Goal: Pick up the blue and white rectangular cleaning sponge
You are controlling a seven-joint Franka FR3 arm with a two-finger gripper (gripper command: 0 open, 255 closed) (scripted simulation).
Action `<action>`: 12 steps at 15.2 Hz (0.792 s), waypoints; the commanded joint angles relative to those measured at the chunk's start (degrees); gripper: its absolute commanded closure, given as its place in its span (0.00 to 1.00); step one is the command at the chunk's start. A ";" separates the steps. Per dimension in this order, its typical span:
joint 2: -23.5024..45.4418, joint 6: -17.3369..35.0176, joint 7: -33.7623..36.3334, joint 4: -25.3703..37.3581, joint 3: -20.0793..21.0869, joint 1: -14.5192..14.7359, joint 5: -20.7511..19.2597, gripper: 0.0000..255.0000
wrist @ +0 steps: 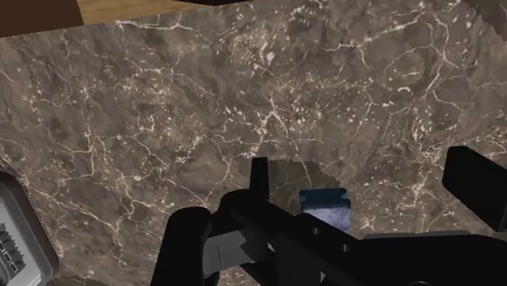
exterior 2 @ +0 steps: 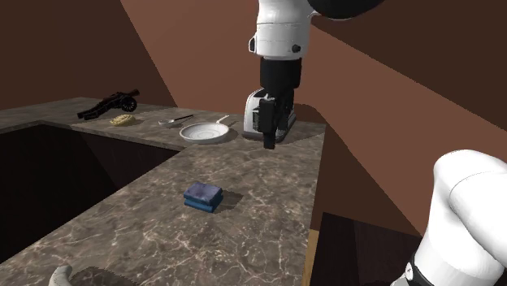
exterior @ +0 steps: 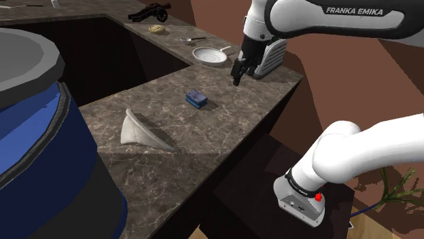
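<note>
I read FRANKA EMIKA in white letters on the arm (exterior: 353, 15) above the dark veined worktop (exterior: 231, 129). The gripper (exterior: 237, 76) hangs over its far end, fingers apart and holding nothing. The blue sponge (exterior: 196, 98) lies flat on the worktop, nearer and toward the shoulder view's left, untouched.

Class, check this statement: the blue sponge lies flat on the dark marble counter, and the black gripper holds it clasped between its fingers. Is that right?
Not quite. The sponge does lie flat on the dark marble counter, but the black gripper does not hold it. The gripper hangs open above the counter, apart from the sponge, as the shoulder view shows.
</note>
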 commanded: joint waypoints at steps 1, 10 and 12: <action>4.28 2.99 -0.25 0.84 0.45 0.03 -0.65 0.00; 23.57 13.64 -0.93 6.94 1.89 -0.33 -5.00 0.00; 28.04 15.36 -0.86 9.08 2.16 -0.36 -6.25 0.00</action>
